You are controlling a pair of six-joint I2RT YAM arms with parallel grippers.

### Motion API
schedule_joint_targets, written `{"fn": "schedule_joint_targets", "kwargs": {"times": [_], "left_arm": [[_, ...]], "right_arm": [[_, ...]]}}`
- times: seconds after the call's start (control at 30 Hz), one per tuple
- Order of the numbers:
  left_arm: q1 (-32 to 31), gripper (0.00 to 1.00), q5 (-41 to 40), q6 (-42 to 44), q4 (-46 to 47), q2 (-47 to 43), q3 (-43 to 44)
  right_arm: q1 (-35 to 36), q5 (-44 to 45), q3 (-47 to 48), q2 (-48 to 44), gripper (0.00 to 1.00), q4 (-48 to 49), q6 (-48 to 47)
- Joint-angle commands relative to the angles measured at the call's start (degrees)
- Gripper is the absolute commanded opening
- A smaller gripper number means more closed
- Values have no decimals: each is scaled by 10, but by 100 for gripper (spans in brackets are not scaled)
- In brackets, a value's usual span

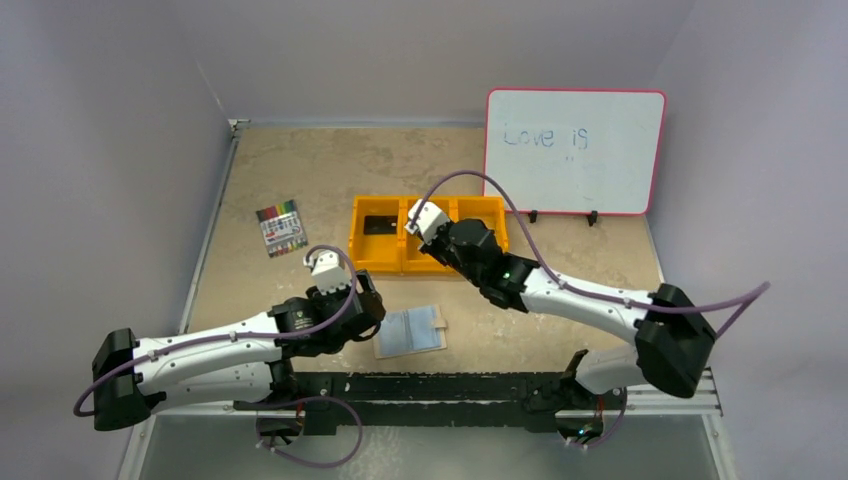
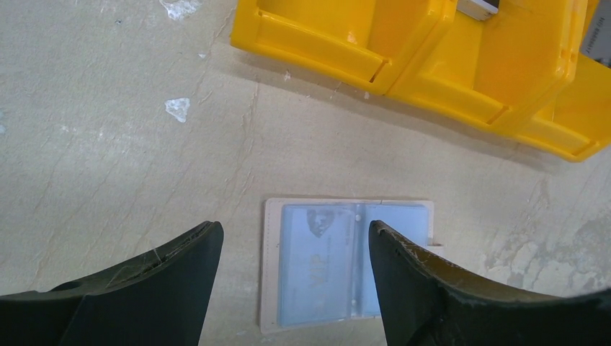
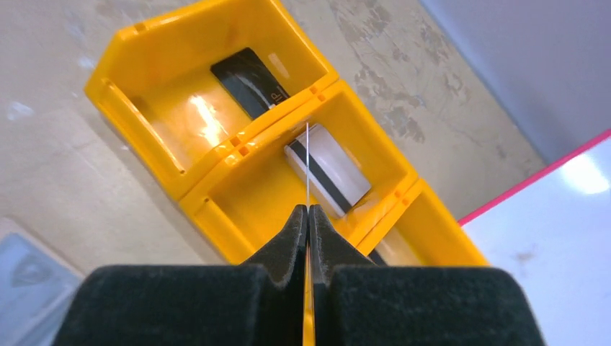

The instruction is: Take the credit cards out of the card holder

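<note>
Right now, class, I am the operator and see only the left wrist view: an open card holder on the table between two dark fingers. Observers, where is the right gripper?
Observer: The right gripper hangs over the middle compartment of the orange tray, shut on a thin card seen edge-on.
Operator: Does the tray hold any cards?
Observer: Yes. A white card with a dark stripe lies in the middle compartment and a dark card in the left one.
Operator: Is anything else on the table?
Observer: A pack of coloured markers lies left of the tray.
</note>
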Motion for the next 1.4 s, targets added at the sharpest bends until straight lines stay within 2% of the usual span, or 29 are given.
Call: {"fn": "schedule_joint_targets", "kwargs": {"times": [0.0, 0.1, 0.37, 0.57, 1.03, 1.37], "left_arm": [[-2, 74, -7, -4, -7, -7, -1], [-2, 74, -13, -6, -18, -14, -2], [-2, 75, -29, -22, -56, -54, -8], [-2, 75, -39, -36, -82, -89, -16], [-2, 75, -51, -52, -116, -140, -20], [-2, 75, -55, -55, -125, -151, -20]], "right_arm": [[0, 4, 69, 61, 0, -20, -138], [-4, 22, 87, 106, 0, -28, -178], [-26, -2, 140, 173, 0, -42, -237], [-46, -16, 160, 205, 0, -54, -260], [-81, -60, 196, 280, 0, -17, -335], [-100, -79, 217, 325, 0, -12, -367]]}}
